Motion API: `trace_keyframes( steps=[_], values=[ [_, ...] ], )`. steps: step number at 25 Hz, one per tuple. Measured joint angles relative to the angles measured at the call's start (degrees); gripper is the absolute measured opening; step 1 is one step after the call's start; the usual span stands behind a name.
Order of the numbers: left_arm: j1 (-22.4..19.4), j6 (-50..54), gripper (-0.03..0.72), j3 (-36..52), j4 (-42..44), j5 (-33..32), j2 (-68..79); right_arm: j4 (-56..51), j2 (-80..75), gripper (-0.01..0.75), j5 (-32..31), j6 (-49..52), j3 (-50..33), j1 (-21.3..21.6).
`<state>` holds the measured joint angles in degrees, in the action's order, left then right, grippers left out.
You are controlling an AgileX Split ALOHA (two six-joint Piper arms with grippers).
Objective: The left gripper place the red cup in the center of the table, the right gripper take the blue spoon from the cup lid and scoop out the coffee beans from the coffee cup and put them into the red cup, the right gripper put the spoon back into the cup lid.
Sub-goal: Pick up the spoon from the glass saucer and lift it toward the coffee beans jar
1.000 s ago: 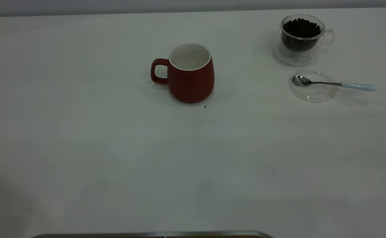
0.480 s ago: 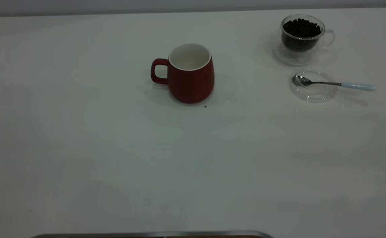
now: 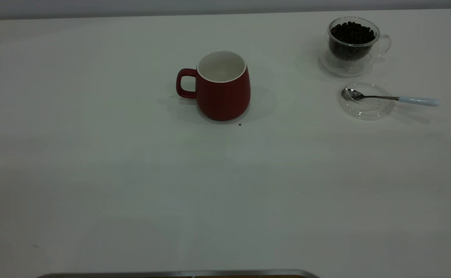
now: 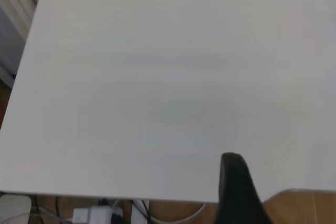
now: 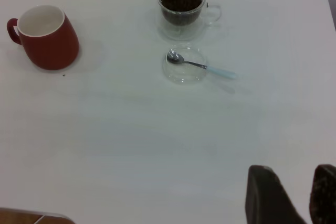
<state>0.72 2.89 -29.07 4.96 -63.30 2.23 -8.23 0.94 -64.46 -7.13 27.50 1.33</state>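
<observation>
The red cup (image 3: pixel 222 85) stands mid-table (image 3: pixel 132 185), so we judge placement done. Scooping remains: coffee beans (image 3: pixel 352 33) fill the coffee cup (image 3: pixel 353 44), the blue spoon (image 3: pixel 391 98) lies across the cup lid (image 3: pixel 365 102). Right pincer (image 5: pixel 294 195) hangs apart; left pincer (image 4: pixel 239 190) does too.

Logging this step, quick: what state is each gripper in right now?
Left gripper: jaws open, holding nothing; only one dark finger shows, over the table edge.
Right gripper: jaws open, holding nothing.
</observation>
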Motion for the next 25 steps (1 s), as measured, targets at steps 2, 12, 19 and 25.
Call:
trace_keyframes(
  steps=[2, 12, 19, 25],
  values=[
    [0.0, 0.0, 0.516, 0.13, 0.0, -0.23, -1.41, 0.0, 0.0, 0.24, 0.0, 0.0, 0.0, 0.0],
    [0.0, 2.33, 0.516, 1.18, -0.15, -1.8, -3.39, 0.0, 0.0, 0.24, 0.0, 0.0, 0.0, 0.0],
    [0.0, 2.36, 0.516, 1.19, -0.15, -1.87, -3.39, 0.0, 0.0, 0.24, 0.0, 0.0, 0.0, 0.0],
    [0.0, 2.4, 0.516, 1.19, -0.15, -1.87, -3.39, -0.05, 0.0, 0.24, 0.0, 0.0, 0.0, 0.0]
  ],
)
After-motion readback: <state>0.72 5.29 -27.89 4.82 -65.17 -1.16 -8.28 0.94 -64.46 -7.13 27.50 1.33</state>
